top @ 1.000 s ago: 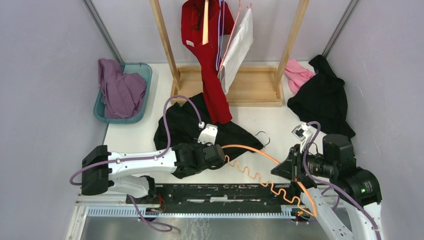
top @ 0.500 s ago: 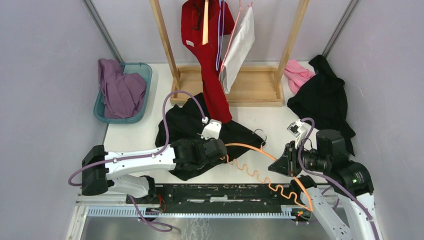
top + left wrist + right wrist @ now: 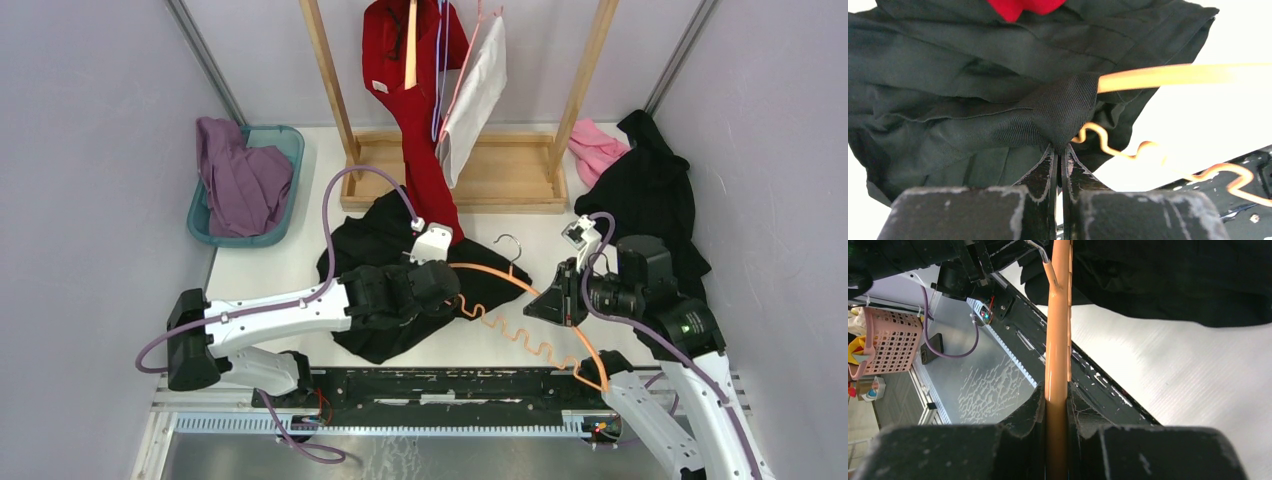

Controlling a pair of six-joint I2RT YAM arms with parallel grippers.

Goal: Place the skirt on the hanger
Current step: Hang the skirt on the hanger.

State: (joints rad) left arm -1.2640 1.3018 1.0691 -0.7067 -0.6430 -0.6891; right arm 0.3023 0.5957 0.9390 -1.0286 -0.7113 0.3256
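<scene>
A: Skirt location is asked for.

B: It is found as a black heap on the white table, just in front of the wooden rack. Its far edge is overlapped by the hem of the red garment hung from that rack.

A: How are the fingers of the left gripper set?

B: They are pinched tight on a thick fold of the skirt, which is drawn into a peak at the fingertips.

A: And the other side?

B: The right gripper is clamped narrowly around the orange hanger. One end of the hanger's curved bar is hidden behind the pinched fold. Its metal hook is seen above the table, between the two grippers.
</scene>
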